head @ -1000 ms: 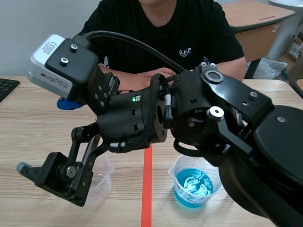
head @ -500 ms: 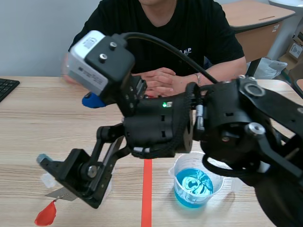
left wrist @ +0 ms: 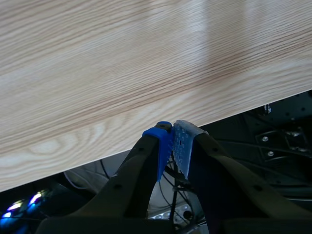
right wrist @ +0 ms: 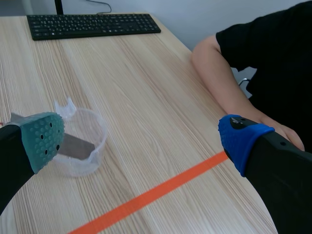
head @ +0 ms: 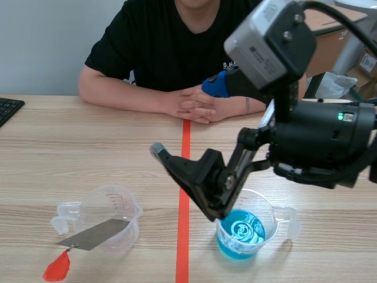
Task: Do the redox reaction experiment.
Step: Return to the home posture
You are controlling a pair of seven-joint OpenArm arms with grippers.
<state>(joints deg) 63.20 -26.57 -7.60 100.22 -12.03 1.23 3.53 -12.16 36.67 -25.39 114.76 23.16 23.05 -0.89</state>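
Now the right gripper (right wrist: pixel 141 141) is drawn back, gaping and empty; left gripper (left wrist: pixel 171 141) pinched together, bare; metal strip (head: pixel 94 234) left undipped in clear beaker (head: pixel 131 207).

Table (head: pixel 70 135) showed pale wood grain, matt and smooth. Left beaker (head: pixel 118 203) and right beaker (head: pixel 266 212) were clear plastic, faintly glossy. Strip (head: pixel 94 234) in left beaker looked grey sheet metal, dull. Blue liquid (head: pixel 240 233) shone wet. Right gripper (right wrist: pixel 141 141) pads (right wrist: pixel 43 139) were soft, dotted, matt. Person's shirt (head: pixel 159 47) was black cloth.
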